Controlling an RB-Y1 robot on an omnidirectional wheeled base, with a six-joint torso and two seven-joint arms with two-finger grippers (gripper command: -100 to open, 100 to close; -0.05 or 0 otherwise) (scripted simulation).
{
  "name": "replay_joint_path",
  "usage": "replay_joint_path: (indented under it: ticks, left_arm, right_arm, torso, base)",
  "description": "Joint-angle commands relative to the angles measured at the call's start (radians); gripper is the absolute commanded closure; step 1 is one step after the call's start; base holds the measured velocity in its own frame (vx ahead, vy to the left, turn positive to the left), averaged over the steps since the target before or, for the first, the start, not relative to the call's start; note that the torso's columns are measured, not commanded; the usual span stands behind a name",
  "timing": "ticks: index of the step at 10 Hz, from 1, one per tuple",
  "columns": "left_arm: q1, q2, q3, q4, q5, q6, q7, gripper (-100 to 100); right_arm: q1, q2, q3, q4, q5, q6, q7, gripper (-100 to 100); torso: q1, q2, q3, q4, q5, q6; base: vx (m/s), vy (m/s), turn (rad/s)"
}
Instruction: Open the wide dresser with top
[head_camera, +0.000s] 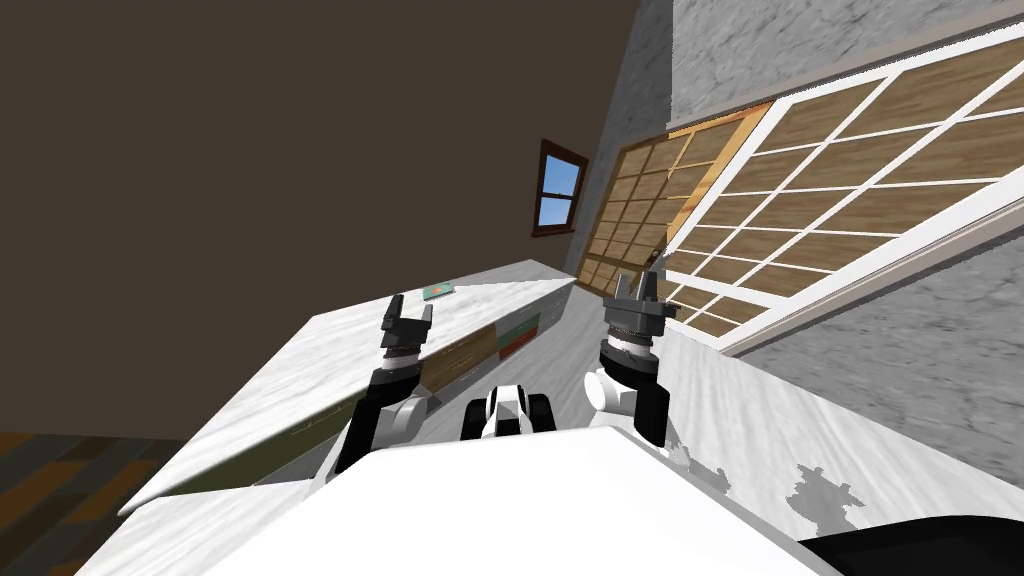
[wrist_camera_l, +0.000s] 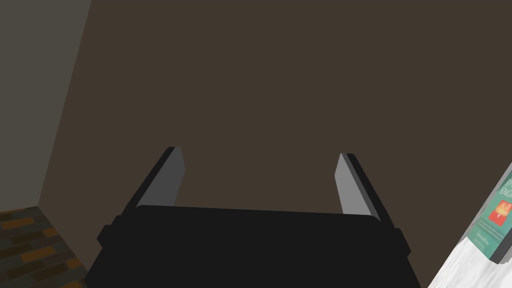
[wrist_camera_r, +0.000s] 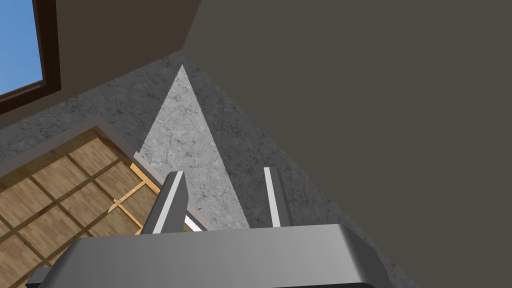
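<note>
Left gripper (head_camera: 407, 316) jaws wide open, nothing between them. It hangs over the front edge of the wide dresser (head_camera: 290, 400), whose white marbled top runs off to the gripper's left and ahead of it. Below the jaws is the dresser front (head_camera: 480, 350), facing the robot: tan wood panels, then a green and a red one further along. No gap visible at the front, and neither gripper is touching it.

A book (head_camera: 437, 291) lies flat on the top, well beyond the left fingertips, near the far end. In the left wrist view the book (wrist_camera_l: 497, 220) sits off to the side of one finger (wrist_camera_l: 350, 185), outside the jaws, on the white top. Teal cover with a red square. White capitals read "ENG", cut off by the frame edge. The smaller line lower on the cover is too small to read.

Right gripper (head_camera: 638, 285) is raised on the robot's right, away from the dresser. Its fingers (wrist_camera_r: 172, 200) are parted, narrower gap, holding nothing.
</note>
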Motion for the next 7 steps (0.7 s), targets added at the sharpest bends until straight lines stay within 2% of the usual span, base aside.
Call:
replay_joint_path:
  ticks: [1, 5, 6, 7]
  left_arm:
    - [-0.013, 0.026, -0.001, 0.068, 0.004, -0.032, 0.0, -100]
    - [-0.035, 0.052, -0.003, 0.19, 0.012, -0.095, 0.003, -100]
    - [-0.035, 0.052, -0.003, 0.198, 0.012, -0.095, 0.003, -100]
    - [-0.041, 0.057, -0.003, 0.235, 0.015, -0.113, 0.004, -100]
  right_arm:
    - [0.0, 0.0, 0.0, 0.0, 0.0, 0.0, 0.0, 0]
    - [0.0, 0.0, 0.0, 0.0, 0.0, 0.0, 0.0, 0]
    - [0.0, 0.0, 0.0, 0.0, 0.0, 0.0, 0.0, 0]
    - [0.0, 0.0, 0.0, 0.0, 0.0, 0.0, 0.0, 0]
  torso:
    - [0.0, 0.002, 0.001, 0.001, 0.0, 0.0]
    - [0.0, 0.001, 0.0, 0.001, 0.0, 0.0]
    - [-0.001, 0.003, 0.001, 0.001, 0.0, 0.0]
    - [0.003, 0.005, 0.003, 0.002, 0.001, 0.0]
  base:
    - [0.082, -0.101, 0.058]
    - [0.13, -0.124, 0.089]
    - [0.077, -0.1, 0.04]
    - [0.069, -0.078, 0.06]
